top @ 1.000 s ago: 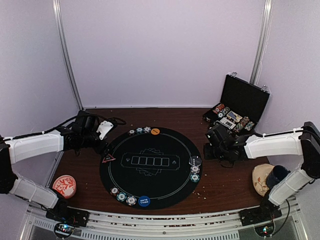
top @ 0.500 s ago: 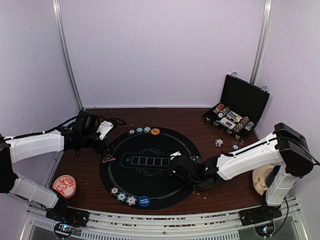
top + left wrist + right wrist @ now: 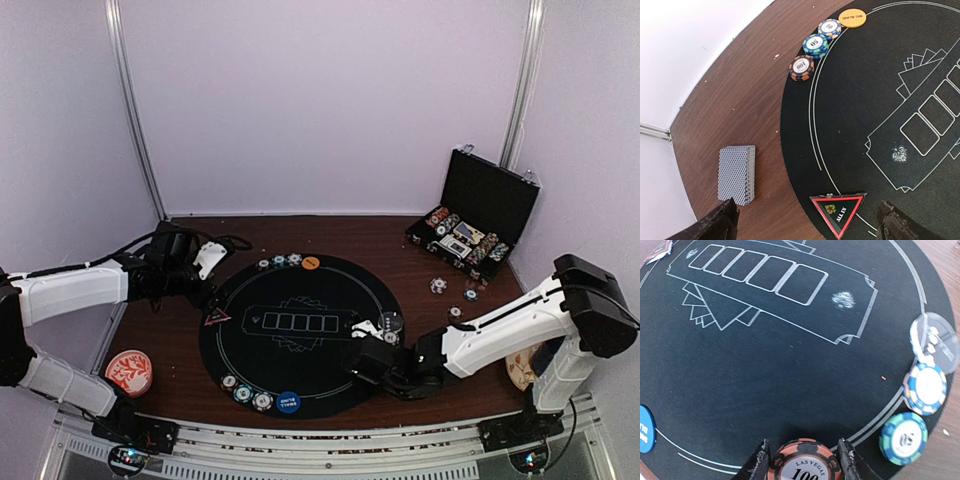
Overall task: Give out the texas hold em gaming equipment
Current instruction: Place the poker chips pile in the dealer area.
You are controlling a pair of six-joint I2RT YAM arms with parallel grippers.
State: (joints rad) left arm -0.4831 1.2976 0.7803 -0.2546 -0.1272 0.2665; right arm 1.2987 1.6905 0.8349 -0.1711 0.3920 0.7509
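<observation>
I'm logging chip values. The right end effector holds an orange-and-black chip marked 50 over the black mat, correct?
Not quite. The chip between the fingers of the right end effector reads 100, not 50, as the right wrist view shows. The rest stands: it is orange-and-black and held over the black mat.

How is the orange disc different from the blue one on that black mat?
The orange disc reads BIG BLIND, while the blue disc reads SMALL BLIND. The orange disc lies at the far edge of the mat, the blue disc at its near edge. Both are flat, round discs lying at the mat's rim.
</observation>
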